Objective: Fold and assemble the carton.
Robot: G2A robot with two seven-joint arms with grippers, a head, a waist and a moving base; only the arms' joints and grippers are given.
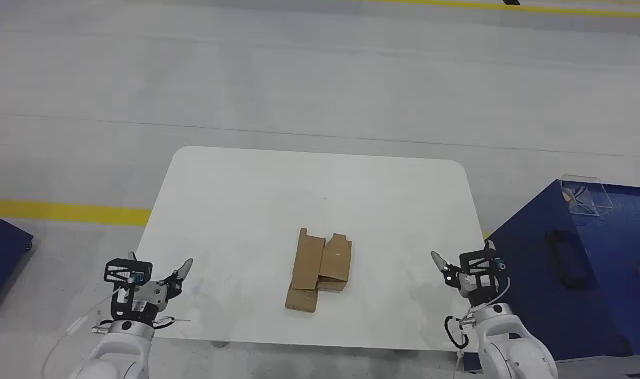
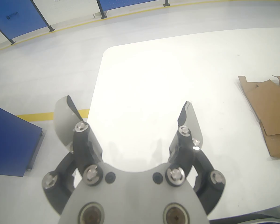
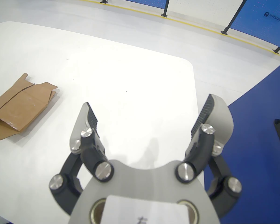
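The left end effector (image 1: 157, 269) hangs at the table's (image 1: 250, 194) near-left corner, fingers apart and empty. The flattened carton (image 1: 320, 269) lies mid-table. The right end effector (image 1: 462, 259) hangs spread near-right. Folding looks unstarted; next, both should approach the carton.

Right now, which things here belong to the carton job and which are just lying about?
Job: flat carton on the table; left gripper and right gripper, both open, clear of it.
Lying about: blue box beside the table; black item on it.
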